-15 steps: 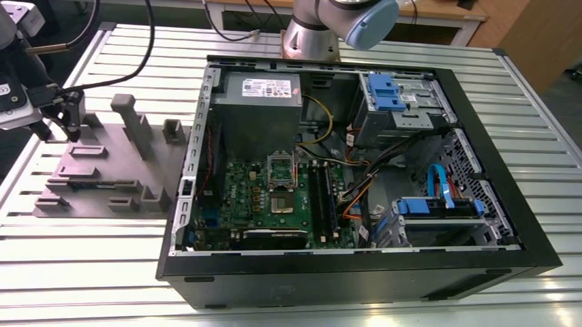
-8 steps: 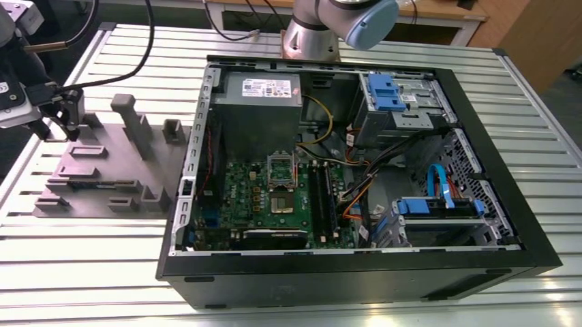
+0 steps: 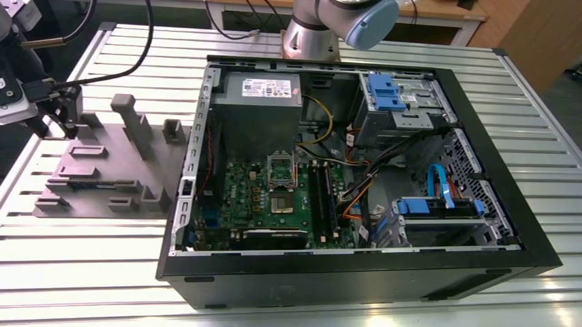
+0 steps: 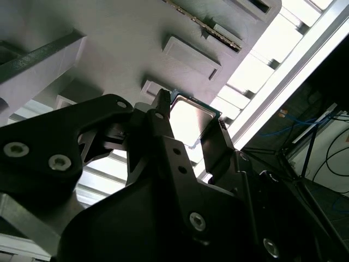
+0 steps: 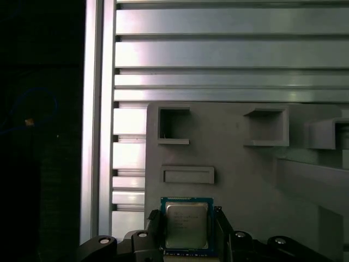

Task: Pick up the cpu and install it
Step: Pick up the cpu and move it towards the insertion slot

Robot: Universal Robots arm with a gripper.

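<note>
Silvery metal with a thin green rim marks the cpu (image 5: 186,226), which sits square between the two dark fingers (image 5: 154,232) of the claw (image 5: 187,232). The claw looks closed on it, one finger against each of two opposite edges; the second wrist view shows the same pinch on the cpu (image 4: 188,123). It sits over or on the grey fixture (image 5: 245,180); I cannot tell whether it has left that surface.

In the exterior view the claw (image 3: 53,112) hangs over the fixture (image 3: 100,170) on the slatted table (image 3: 364,41), at the exterior view's left. The open case (image 3: 364,272) and its socket (image 3: 280,184) are well apart from it.

By my judgement, the hold works best with light pressure on the edges only. The chip should stay level and centred between the fingers, since a skewed or slipping grip would spoil its alignment.
</note>
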